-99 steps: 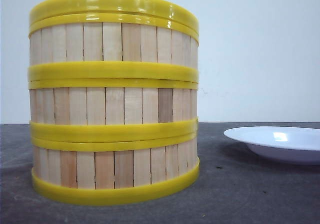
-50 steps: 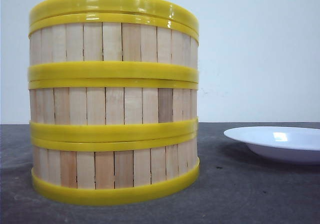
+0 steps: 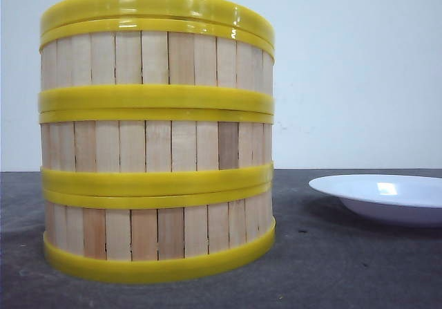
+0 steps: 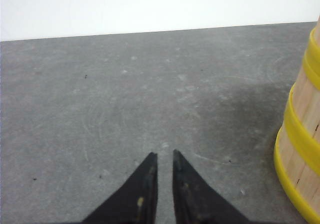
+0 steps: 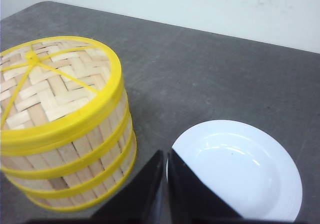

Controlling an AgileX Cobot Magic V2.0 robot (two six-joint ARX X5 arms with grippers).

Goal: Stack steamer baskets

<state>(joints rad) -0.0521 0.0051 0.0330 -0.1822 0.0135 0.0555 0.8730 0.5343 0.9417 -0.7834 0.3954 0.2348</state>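
Front view puts the steamer baskets [image 3: 157,136] closest, three stacked one on another in a single upright column on the dark grey counter [image 3: 345,267], the column's axis vertical and the yellow rims lying level and lined up. A woven lid [image 5: 55,78] with a yellow rim caps the top basket, its face turned straight up. To the right of the stack and a little further back sits a white plate [image 3: 387,195], near the stack but apart from it. The left end effector [image 4: 164,156] hovers over bare counter beside the stack, its tips almost together with only a slim gap. The right end effector [image 5: 166,154] hangs above the space between stack and plate, tips likewise nearly closed, holding nothing.
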